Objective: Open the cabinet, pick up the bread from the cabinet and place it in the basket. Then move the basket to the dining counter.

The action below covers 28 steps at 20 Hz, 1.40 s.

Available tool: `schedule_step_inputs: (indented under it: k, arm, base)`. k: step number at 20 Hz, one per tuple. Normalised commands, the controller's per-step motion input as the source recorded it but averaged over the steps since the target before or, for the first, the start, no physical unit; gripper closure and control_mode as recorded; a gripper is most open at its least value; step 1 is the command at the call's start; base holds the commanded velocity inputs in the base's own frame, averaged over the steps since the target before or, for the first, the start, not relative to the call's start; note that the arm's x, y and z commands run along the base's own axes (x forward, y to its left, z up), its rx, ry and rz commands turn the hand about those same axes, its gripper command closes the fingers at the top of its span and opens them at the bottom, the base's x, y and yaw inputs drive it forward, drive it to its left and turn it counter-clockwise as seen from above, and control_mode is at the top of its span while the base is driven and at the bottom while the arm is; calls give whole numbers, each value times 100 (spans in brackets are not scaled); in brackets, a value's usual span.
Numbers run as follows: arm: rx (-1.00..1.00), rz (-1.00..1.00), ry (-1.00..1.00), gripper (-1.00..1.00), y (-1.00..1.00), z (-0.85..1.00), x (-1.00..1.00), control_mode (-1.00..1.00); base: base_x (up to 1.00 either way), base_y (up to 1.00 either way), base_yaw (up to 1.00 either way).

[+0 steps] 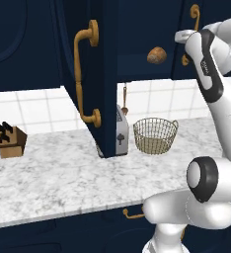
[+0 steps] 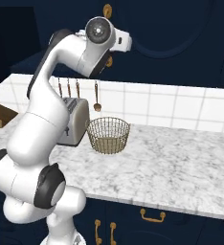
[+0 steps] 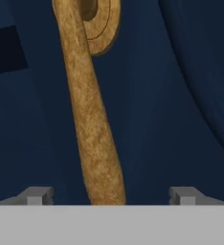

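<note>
The cabinet's left door (image 1: 103, 74) stands swung open, its long brass handle (image 1: 81, 74) facing me. On the shelf inside lies the bread (image 1: 157, 55), a small golden-brown roll. The tan wire basket (image 1: 155, 135) (image 2: 108, 135) sits on the marbled counter below it, with nothing in it. My gripper (image 3: 111, 196) is open at the closed right door, and that door's brass handle (image 3: 92, 124) runs between the two finger tips (image 3: 37, 195) without touching either. The dining counter is out of view.
A silver toaster (image 1: 121, 131) (image 2: 73, 119) stands just left of the basket, partly behind the open door. A wooden knife block (image 1: 9, 141) sits at the far left. Utensils (image 2: 96, 98) hang on the tiled wall. Navy drawers with brass pulls (image 2: 152, 216) run below the counter.
</note>
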Motion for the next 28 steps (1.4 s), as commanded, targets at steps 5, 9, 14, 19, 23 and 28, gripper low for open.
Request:
schedule_step_inputs:
  k: [5, 9, 14, 19, 23, 28]
  arm:
    - [3, 0, -3, 100, 0, -1, 81, -100]
    - [4, 0, -9, 100, 0, -1, 43, -100]
    - [0, 0, -10, 100, -18, 0, -10, -100]
    - [1, 0, -7, 100, -64, 10, -87, -100]
    - [5, 0, 2, 100, -79, 41, -100, -100]
    - [1, 0, 5, 100, -77, 43, -100, -100]
  base:
    - [0, 0, 0]
    - [0, 0, 0]
    - [0, 0, 0]
    - [0, 0, 0]
    - [0, 0, 0]
    - [0, 0, 0]
